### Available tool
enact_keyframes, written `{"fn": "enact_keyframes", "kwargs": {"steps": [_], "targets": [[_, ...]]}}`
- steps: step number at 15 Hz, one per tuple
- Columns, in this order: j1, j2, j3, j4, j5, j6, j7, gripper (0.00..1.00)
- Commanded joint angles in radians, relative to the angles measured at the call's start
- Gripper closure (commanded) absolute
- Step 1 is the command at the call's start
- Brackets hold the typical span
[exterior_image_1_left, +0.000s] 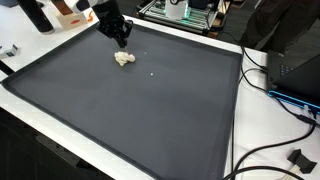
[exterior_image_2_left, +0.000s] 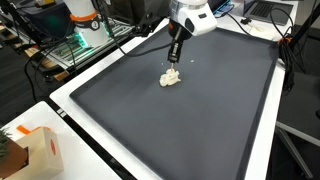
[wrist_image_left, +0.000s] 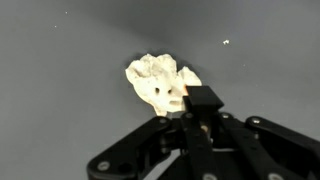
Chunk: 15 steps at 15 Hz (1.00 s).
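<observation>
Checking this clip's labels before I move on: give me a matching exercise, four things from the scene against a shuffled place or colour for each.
Things:
1 gripper
2 crumpled lump
3 mat
4 box

Descriptions:
A dark grey, wide and flat
B marked with orange, standing off the mat
C whitish, lying on the mat
D hanging just above the lump

Pairs: 1-D, 2-C, 3-A, 4-B.

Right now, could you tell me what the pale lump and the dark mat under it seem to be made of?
Pale lump: probably soft dough or modelling clay, matte cream, irregular folds; the blur leaves it open. Dark mat: looks like rubber or foam, matte charcoal, no glare.
</observation>
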<state>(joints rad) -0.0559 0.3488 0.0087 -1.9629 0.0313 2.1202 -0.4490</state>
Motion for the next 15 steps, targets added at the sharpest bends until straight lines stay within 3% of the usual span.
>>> {"fn": "enact_keyframes", "kwargs": {"steps": [1,15], "targets": [[-0.02,-0.034,0.016,-0.064,0.011,0.058,-0.025,0.97],[-0.017,-0.005,0.02,-0.062,0.008,0.075,-0.014,0.97]]}}
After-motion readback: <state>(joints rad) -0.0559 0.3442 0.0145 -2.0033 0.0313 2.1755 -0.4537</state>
